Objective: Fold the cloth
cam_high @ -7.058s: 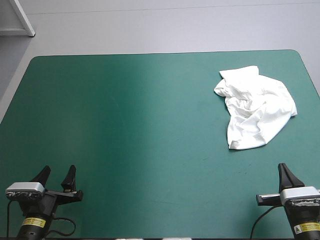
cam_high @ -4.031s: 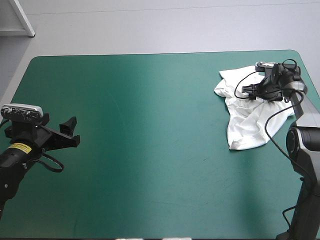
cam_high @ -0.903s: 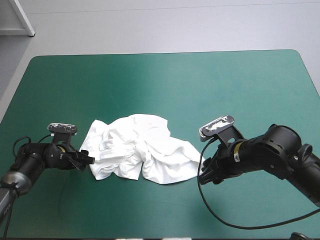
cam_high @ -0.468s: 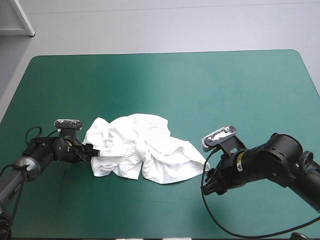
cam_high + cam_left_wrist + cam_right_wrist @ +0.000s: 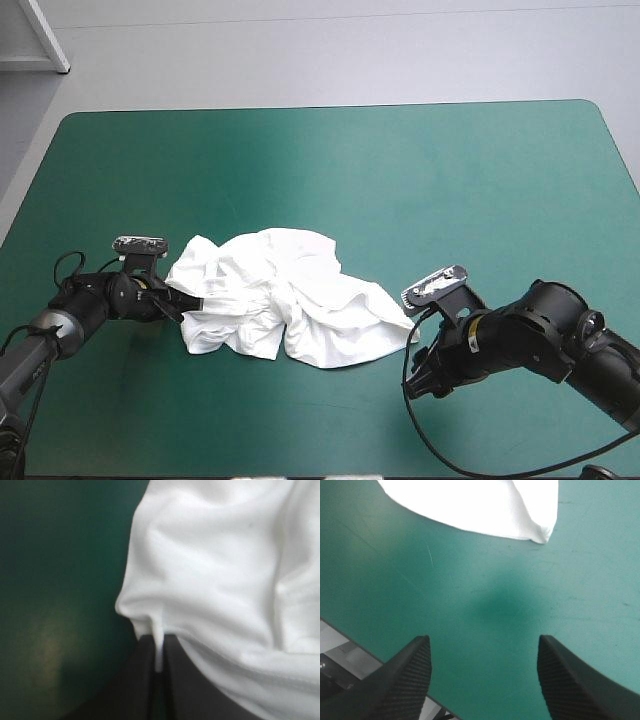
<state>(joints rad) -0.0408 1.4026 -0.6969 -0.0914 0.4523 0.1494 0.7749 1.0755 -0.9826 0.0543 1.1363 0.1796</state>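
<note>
- A table (image 5: 300, 170) with a teal-green cover fills most of the high view.
- Pale grey floor (image 5: 350, 55) lies beyond it at 12 o'clock.
- A white furniture edge (image 5: 45, 45) sits at 11 o'clock.

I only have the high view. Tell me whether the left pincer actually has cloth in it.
Observer: Yes. The left wrist view shows the left pincer shut on a thin pinched ridge at the edge of the cloth.
Operator: Now report the right one.
Observer: In the right wrist view, the right pincer is open. Its fingers stand wide apart, with only the teal-green cover between them.
Operator: Say where the cloth sits from it.
Observer: A pointed corner of the cloth lies ahead of the right pincer, flat on the cover and clear of both fingers.
</note>
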